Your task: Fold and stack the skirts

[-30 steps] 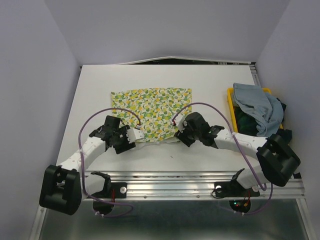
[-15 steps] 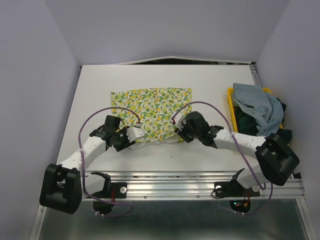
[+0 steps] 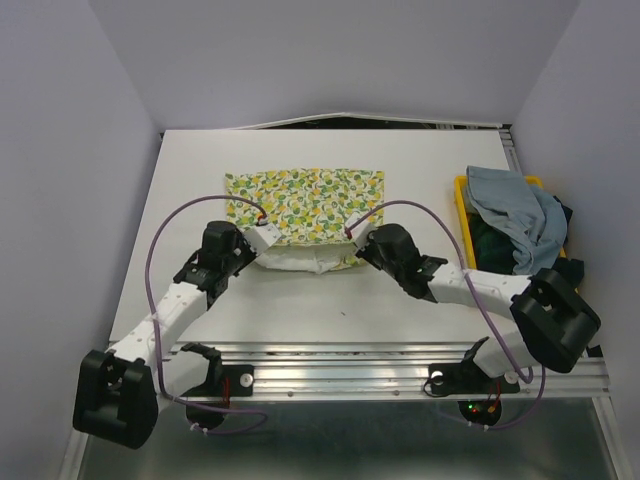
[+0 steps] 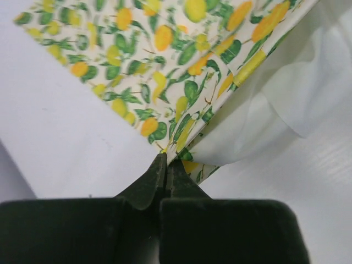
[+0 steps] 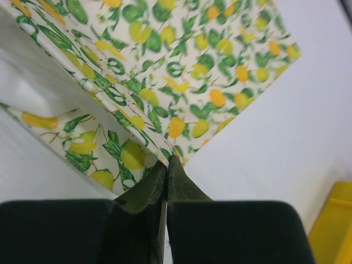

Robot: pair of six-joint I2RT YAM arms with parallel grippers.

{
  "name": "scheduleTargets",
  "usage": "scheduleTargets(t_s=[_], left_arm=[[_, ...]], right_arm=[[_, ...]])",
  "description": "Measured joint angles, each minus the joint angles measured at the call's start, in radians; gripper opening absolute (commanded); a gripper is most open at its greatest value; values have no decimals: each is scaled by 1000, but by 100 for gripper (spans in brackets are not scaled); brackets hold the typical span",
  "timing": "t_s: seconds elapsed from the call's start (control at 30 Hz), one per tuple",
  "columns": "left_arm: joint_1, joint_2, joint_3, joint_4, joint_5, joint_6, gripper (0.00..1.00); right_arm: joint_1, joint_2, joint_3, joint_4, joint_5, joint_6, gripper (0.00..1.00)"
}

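Observation:
The lemon-print skirt lies spread in the middle of the table. Its near hem is raised and turned back, so the white lining shows. My left gripper is shut on the skirt's near left corner, its jaws pinched on the hem. At the near right corner my right gripper is shut on the cloth in the same way, with the hem between its fingertips. The light blue-grey skirt lies bunched on top of the dark plaid skirt at the right.
A yellow plastic tray at the table's right edge holds the other two skirts; its corner shows in the right wrist view. Purple cables loop over both arms. A metal rail runs along the near edge.
Both grippers have closed on the near corners of the lemon skirt and moved away from the bases, lifting the near hem and exposing the white lining.

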Motion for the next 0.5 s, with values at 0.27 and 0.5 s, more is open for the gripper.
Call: scheduleTargets(t_s=[0.27,0.5], left_arm=[[-24,-104,53,121,-215,57,0],[-13,-48,234,-44,-259,214,11]], right_arm=[[18,-34,46,192,102,-331,1],[-2,-36,150,146,55,-584,1]])
